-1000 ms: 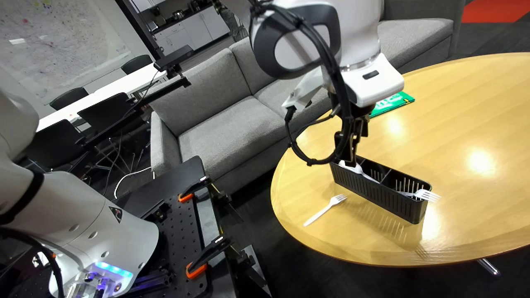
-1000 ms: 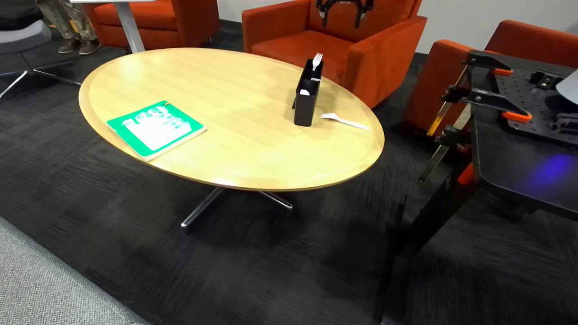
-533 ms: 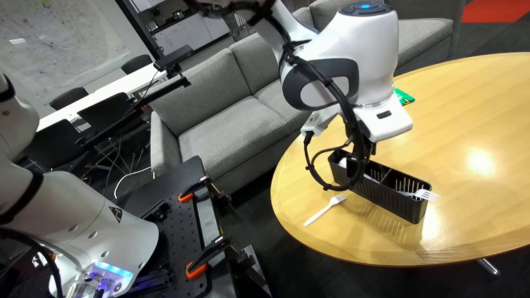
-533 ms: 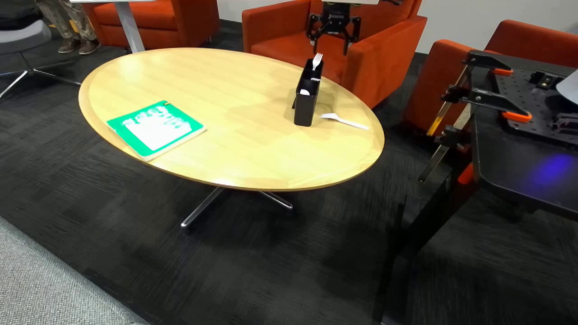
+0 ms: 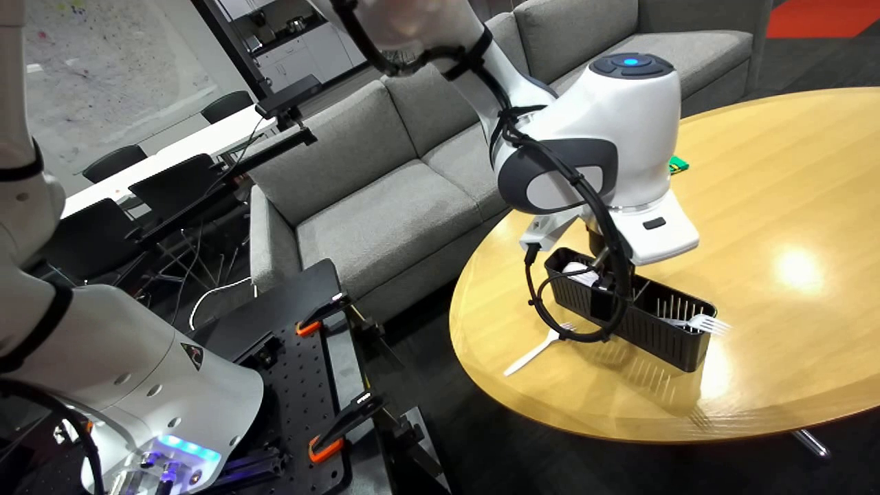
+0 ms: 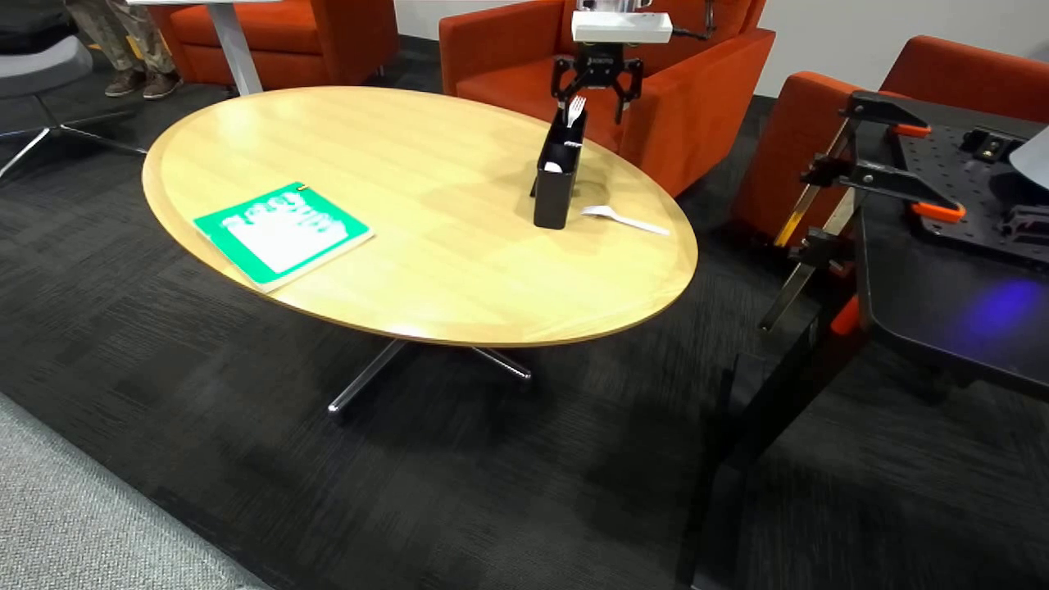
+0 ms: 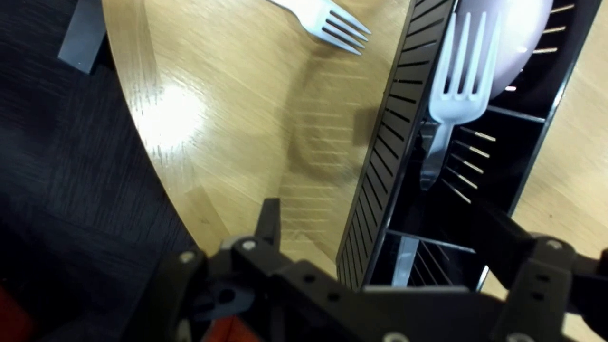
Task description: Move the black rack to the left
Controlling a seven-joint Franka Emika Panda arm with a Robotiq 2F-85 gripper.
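Gripper (image 6: 592, 115): fingers stood spread wide over the black rack (image 5: 653, 337); contact could not be told.
Black rack: stood upright on the oval wooden table (image 6: 442, 279), near its edge, sides slatted, interior divided.
Inner fork (image 7: 460, 108), white: lay in the rack.
Loose fork (image 5: 534, 351), white: lay just beside the rack.
Green booklet (image 6: 283, 235): lay flat, well apart from the rack.

Black rack (image 5: 653, 333) on wooden table (image 5: 770, 199) — white fork (image 5: 538, 347) near, apart.
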